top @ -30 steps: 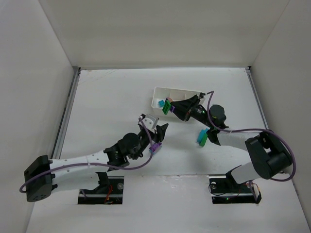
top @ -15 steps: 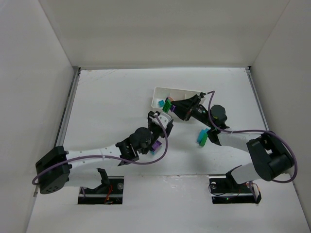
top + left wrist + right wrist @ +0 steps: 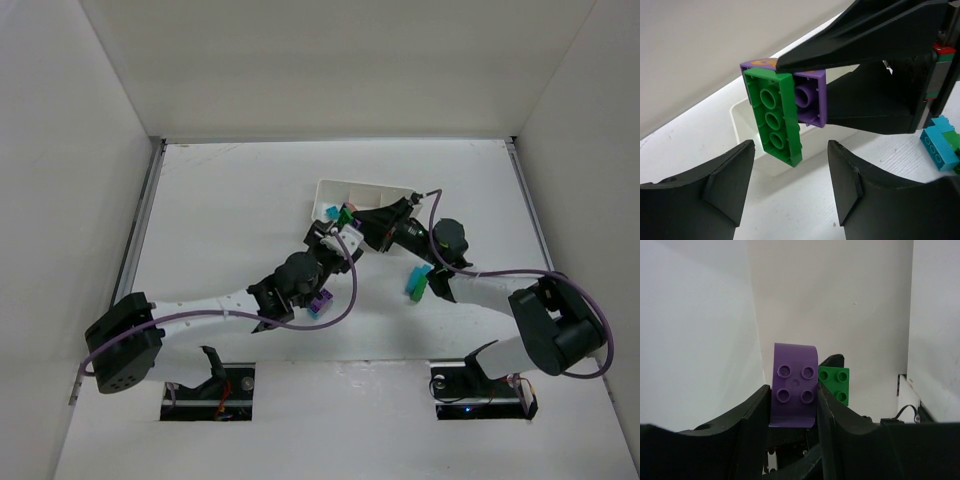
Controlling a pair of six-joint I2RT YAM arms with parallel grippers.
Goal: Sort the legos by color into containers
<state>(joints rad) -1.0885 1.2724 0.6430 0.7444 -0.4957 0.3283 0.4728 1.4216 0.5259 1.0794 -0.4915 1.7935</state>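
Observation:
My right gripper [image 3: 795,405] is shut on a purple lego [image 3: 795,390] with a green lego [image 3: 836,385] stuck to its side. In the top view this stack [image 3: 347,215] hangs at the near left edge of the white tray of containers [image 3: 375,188]. My left gripper [image 3: 790,175] is open just below and in front of the green lego [image 3: 775,117] and the purple lego [image 3: 810,97], with nothing between its fingers. In the top view the left gripper [image 3: 336,234] faces the right gripper [image 3: 354,220] closely.
A teal lego [image 3: 330,211] lies in the tray's left compartment. A teal and green stack [image 3: 415,283] stands on the table under the right arm. A purple lego [image 3: 320,302] lies on the table beside the left forearm. White walls enclose the table.
My left arm has moved a little forward and right, closer to the stack in the right gripper, and its jaws have widened. The right gripper has barely moved.

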